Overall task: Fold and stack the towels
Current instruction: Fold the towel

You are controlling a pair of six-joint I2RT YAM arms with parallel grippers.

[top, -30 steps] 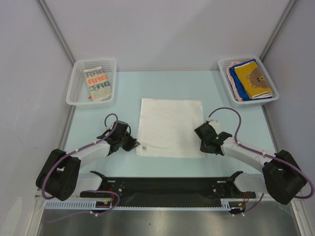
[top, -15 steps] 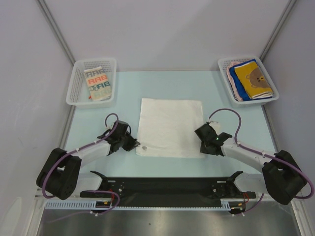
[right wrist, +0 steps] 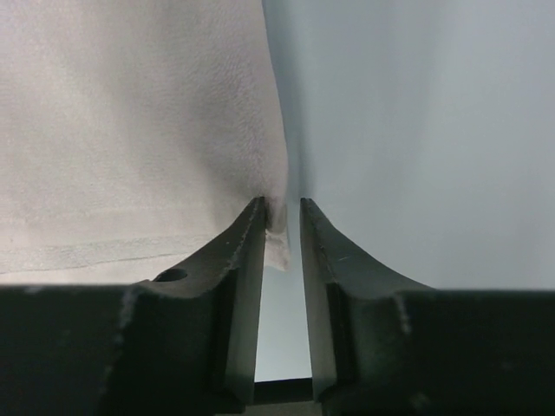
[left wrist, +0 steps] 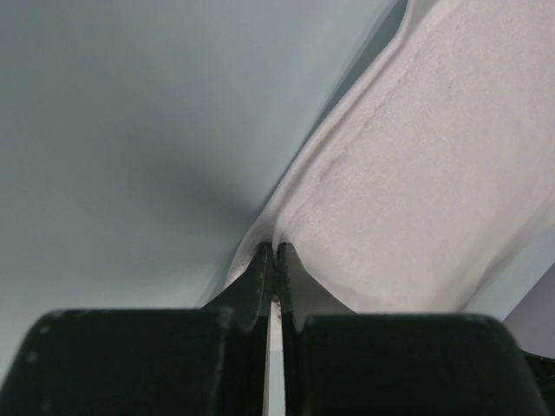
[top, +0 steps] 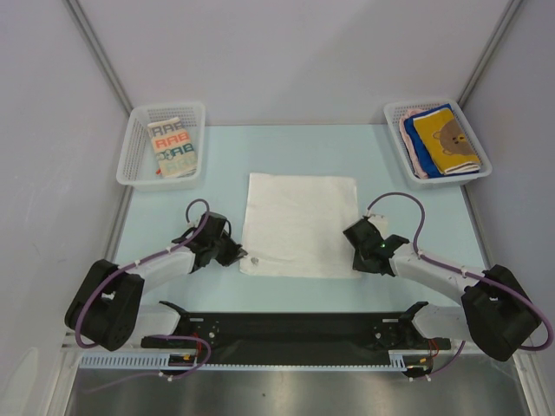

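Left wrist view shows my left fingers (left wrist: 260, 286) pressed together on the near-left corner of the white towel (left wrist: 416, 191), pinching at the hem so that corner can be lifted for a fold. In the right wrist view my right fingers (right wrist: 247, 260) stand slightly apart, straddling the near-right corner without clamping it. I judge that corner needs gripping before both sides can rise evenly. The towel lies flat in the middle of the table (top: 217, 147), well apart from the left basket (top: 139, 130) with the lettered towel (top: 172, 146) and the right basket (top: 395, 113) with the bear towel (top: 447, 137), leaving room to fold.
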